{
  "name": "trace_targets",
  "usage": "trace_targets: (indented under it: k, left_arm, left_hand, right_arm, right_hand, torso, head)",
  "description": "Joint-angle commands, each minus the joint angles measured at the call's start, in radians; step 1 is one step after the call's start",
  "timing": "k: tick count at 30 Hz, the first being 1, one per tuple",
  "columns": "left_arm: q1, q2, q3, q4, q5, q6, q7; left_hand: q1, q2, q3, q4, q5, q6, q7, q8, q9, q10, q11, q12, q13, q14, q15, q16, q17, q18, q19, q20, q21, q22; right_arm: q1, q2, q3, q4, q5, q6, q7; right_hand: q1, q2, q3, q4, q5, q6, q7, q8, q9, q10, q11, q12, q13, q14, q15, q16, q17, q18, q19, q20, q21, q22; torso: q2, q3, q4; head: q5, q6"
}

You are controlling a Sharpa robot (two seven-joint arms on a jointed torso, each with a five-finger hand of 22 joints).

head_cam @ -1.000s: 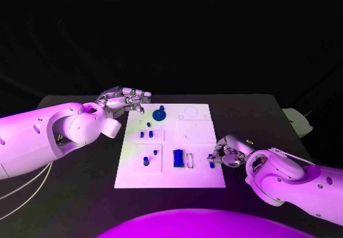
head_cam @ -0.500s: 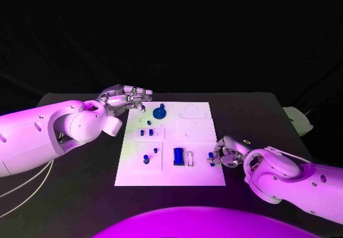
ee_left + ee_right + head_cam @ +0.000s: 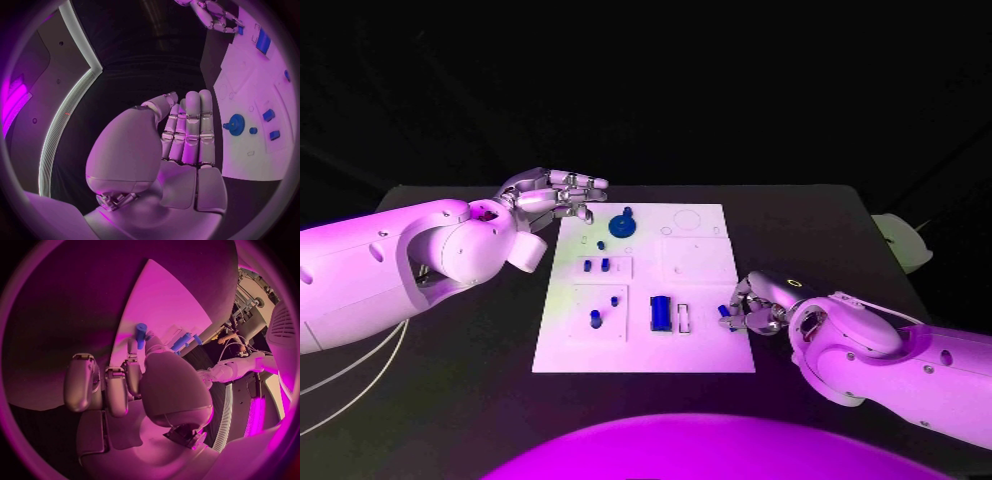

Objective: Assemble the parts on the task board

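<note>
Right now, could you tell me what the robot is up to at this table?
It is assembling small blue parts on the white task board. The right hand is at the board's right edge, pinching a small blue peg at its fingertips. The left hand hovers by the board's far left corner, holding nothing, near the blue gear. A blue block and other small pieces sit on the board.

the right hand [image 3: 759,308] hides only the lower end of the small blue part [image 3: 140,335] it pinches at the task board [image 3: 704,350] edge.
</note>
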Motion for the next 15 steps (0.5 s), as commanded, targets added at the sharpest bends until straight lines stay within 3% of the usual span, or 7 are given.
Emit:
trace_targets:
  k: [1, 3, 6, 12, 15]
  left_arm:
    - [0.001, 0.002, 0.0, 0.002, 0.004, 0.015, 0.009]
    - [0.001, 0.002, 0.0, 0.002, 0.004, 0.015, 0.008]
    - [0.001, 0.001, 0.0, 0.001, 0.004, 0.015, 0.007]
    - [0.001, 0.001, 0.0, 0.002, 0.004, 0.015, 0.007]
    - [0.001, 0.001, 0.0, 0.002, 0.004, 0.015, 0.007]
  left_hand:
    - [-0.01, -0.003, -0.002, 0.002, 0.001, -0.008, 0.002, 0.006, 0.001, -0.008, 0.0, 0.007, 0.001, -0.004, 0.001, 0.006, -0.001, 0.006, 0.0, 0.003, -0.006, -0.001]
    - [-0.009, -0.003, -0.001, 0.002, 0.001, -0.008, 0.002, 0.006, 0.001, -0.009, 0.0, 0.007, 0.001, -0.005, 0.001, 0.006, -0.001, 0.006, 0.0, 0.003, -0.006, -0.002]
    - [-0.009, -0.003, -0.001, 0.002, 0.001, -0.008, 0.002, 0.006, 0.001, -0.009, 0.0, 0.007, 0.001, -0.005, 0.001, 0.006, -0.001, 0.006, 0.0, 0.003, -0.006, -0.002]
    - [-0.009, -0.003, -0.001, 0.002, 0.001, -0.008, 0.002, 0.006, 0.001, -0.009, 0.0, 0.007, 0.001, -0.005, 0.001, 0.006, -0.001, 0.006, 0.0, 0.003, -0.006, -0.002]
    - [-0.009, -0.003, -0.001, 0.002, 0.001, -0.008, 0.002, 0.006, 0.001, -0.009, 0.0, 0.007, 0.001, -0.005, 0.001, 0.006, -0.001, 0.006, 0.0, 0.003, -0.006, -0.002]
  right_arm:
    - [-0.012, 0.006, -0.007, -0.008, -0.045, 0.054, -0.013]
    - [-0.013, 0.008, -0.007, -0.009, -0.065, 0.061, -0.013]
    - [-0.015, 0.009, -0.007, -0.012, -0.094, 0.082, -0.013]
    - [-0.015, 0.011, -0.007, -0.016, -0.122, 0.109, -0.014]
    - [-0.015, 0.012, -0.007, -0.017, -0.128, 0.112, -0.017]
  right_hand:
    - [0.119, 0.064, 0.054, -0.044, -0.039, 0.004, -0.009, -0.007, -0.005, 0.003, -0.013, -0.007, -0.044, 0.084, -0.011, 0.0, 0.157, 0.001, 0.0, -0.007, -0.001, 0.182]
    - [0.158, 0.057, 0.096, -0.082, -0.037, 0.008, -0.005, -0.01, -0.006, 0.002, -0.012, -0.01, -0.045, 0.084, -0.011, 0.0, 0.157, 0.0, 0.001, -0.009, 0.002, 0.182]
    - [0.143, 0.029, 0.164, -0.113, -0.038, 0.019, 0.007, -0.021, -0.009, 0.003, -0.003, -0.014, -0.047, 0.084, -0.002, 0.0, 0.159, -0.001, 0.0, -0.003, 0.003, 0.183]
    - [0.082, -0.006, 0.233, -0.126, -0.033, 0.032, 0.002, -0.036, -0.015, 0.003, -0.005, -0.018, -0.048, 0.083, -0.005, -0.002, 0.158, 0.0, -0.001, -0.001, -0.002, 0.182]
    - [0.044, -0.018, 0.267, -0.122, -0.011, 0.032, -0.001, -0.042, -0.016, 0.004, -0.006, -0.019, -0.048, 0.083, -0.005, -0.002, 0.158, 0.0, -0.001, -0.001, -0.003, 0.182]
  torso:
    - [-0.002, 0.0001, 0.0015]
    - [-0.001, 0.0006, 0.0016]
    - [-0.001, 0.0001, 0.0004]
    - [0.0, -0.001, 0.0]
    - [0.001, -0.0008, 0.0002]
  head:
    - [0.001, 0.0]
    - [0.008, -0.001]
    - [0.009, 0.0]
    - [0.008, 0.0]
    - [0.007, -0.001]
